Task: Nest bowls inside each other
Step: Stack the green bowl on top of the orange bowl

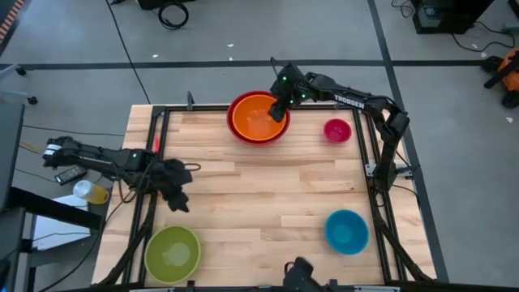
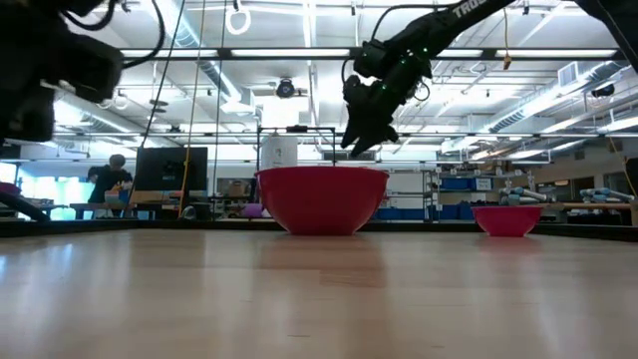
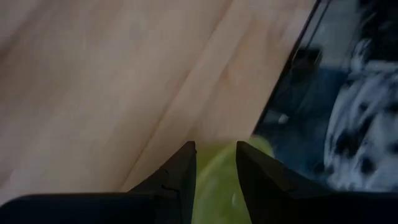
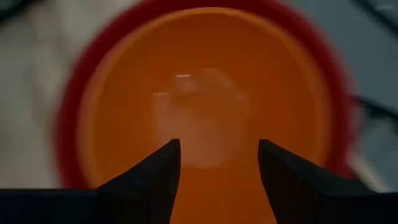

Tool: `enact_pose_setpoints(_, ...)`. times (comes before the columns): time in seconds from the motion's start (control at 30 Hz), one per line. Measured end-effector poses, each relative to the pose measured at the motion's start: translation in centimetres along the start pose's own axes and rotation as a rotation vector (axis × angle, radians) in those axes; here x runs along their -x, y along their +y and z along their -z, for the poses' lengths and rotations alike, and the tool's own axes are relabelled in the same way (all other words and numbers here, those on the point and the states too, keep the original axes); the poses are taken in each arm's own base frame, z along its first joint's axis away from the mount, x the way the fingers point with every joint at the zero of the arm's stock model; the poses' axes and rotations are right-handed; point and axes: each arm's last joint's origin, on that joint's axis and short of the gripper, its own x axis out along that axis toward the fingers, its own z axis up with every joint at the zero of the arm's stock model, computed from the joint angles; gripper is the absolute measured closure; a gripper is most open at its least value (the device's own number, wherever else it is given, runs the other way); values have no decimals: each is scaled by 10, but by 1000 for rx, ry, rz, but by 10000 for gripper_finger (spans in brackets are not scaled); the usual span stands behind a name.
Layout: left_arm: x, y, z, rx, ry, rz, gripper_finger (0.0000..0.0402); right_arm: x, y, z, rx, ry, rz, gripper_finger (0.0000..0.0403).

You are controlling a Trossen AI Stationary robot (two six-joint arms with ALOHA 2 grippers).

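At the table's far edge the orange bowl sits nested inside the red bowl; in the low view only the red bowl shows. My right gripper hangs open just above their right rim, nothing between its fingers. The small pink bowl stands to the right of them, the blue bowl at the near right, the lime green bowl at the near left corner. My left gripper hovers open above the table, left of centre, pointing toward the green bowl.
Black frame rails run along the table's left, far and right edges. Something black shows at the middle of the near edge. Bare wood lies between the bowls.
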Motion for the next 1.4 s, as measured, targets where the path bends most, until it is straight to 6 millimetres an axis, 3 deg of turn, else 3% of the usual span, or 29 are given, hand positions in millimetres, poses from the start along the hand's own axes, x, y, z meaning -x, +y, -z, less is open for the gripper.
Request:
enact_pose_setpoints(0.17,-4,-4,14,-2,98,-32,286,-5,36,10,22,100,-127,186)
enact_pose_setpoints(0.4,-19,4,36,-8,190,-115,286,-15,101,27,129,155,17,186)
enact_pose_setpoints(0.57,-30,7,46,-26,219,-97,286,-18,141,31,108,96,-22,186)
enact_pose_setpoints(0.77,-33,7,56,-97,225,-123,286,-18,168,32,62,22,-44,186)
enact_pose_setpoints(0.97,-45,20,62,-149,243,-209,286,-18,185,41,-18,29,-23,186)
enact_pose_setpoints(1.13,-52,22,59,-143,189,-278,307,-16,206,50,-38,20,-11,186)
enact_pose_setpoints(1.3,-43,2,51,-165,-19,-274,384,-13,230,58,-6,-3,-61,190)
enact_pose_setpoints(1.4,-33,-10,43,-162,-200,-294,387,-11,247,57,12,-77,-129,194)
